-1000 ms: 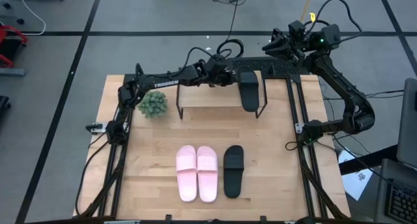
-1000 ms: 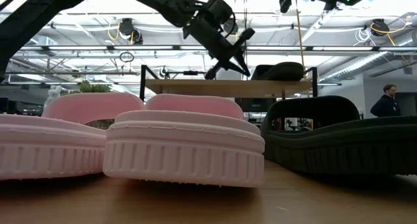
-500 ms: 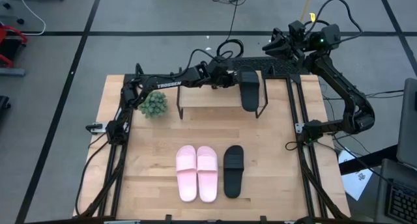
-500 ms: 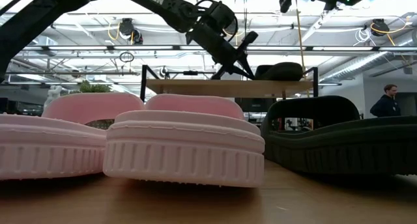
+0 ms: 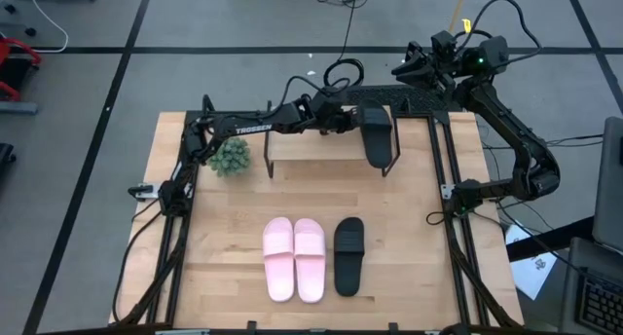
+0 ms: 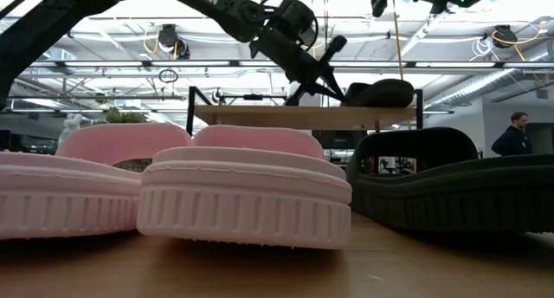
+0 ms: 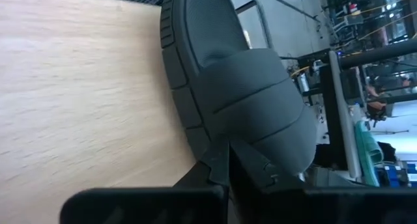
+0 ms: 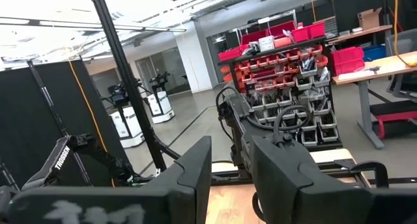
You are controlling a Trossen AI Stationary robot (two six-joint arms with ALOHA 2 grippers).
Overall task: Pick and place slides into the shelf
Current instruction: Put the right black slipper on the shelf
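The shelf [image 5: 311,146], a light plank on thin black legs, stands at the table's far side. One black slide [image 5: 377,135] lies on its right end, sole down. My left gripper [image 5: 352,123] reaches slanting down over the plank from the left, shut, at that slide's left side; it also shows in the low view [image 6: 342,94]. The pink pair [image 5: 294,259] and the other black slide [image 5: 349,255] lie side by side on the near part of the table. My right gripper [image 5: 411,67] waits beyond the far right corner, its fingers a little apart, empty. My left gripper pushes the black slide with its shut fingertips [image 7: 220,160], set against the left side of the sole just below the strap [image 7: 195,129], toward the shelf's right end. The fingers come slanting down from the table's left, across the slide. The slide rests on the plank.
A small green plant [image 5: 229,155] stands on the table left of the shelf. The left part of the plank [image 7: 78,87] is bare. A person [image 6: 516,133] stands far off in the room behind the table.
My left gripper has gone toward the table's right edge, along the plank, up to the black slide on the shelf. The slide has slid a little toward the shelf's right end, still flat on the plank.
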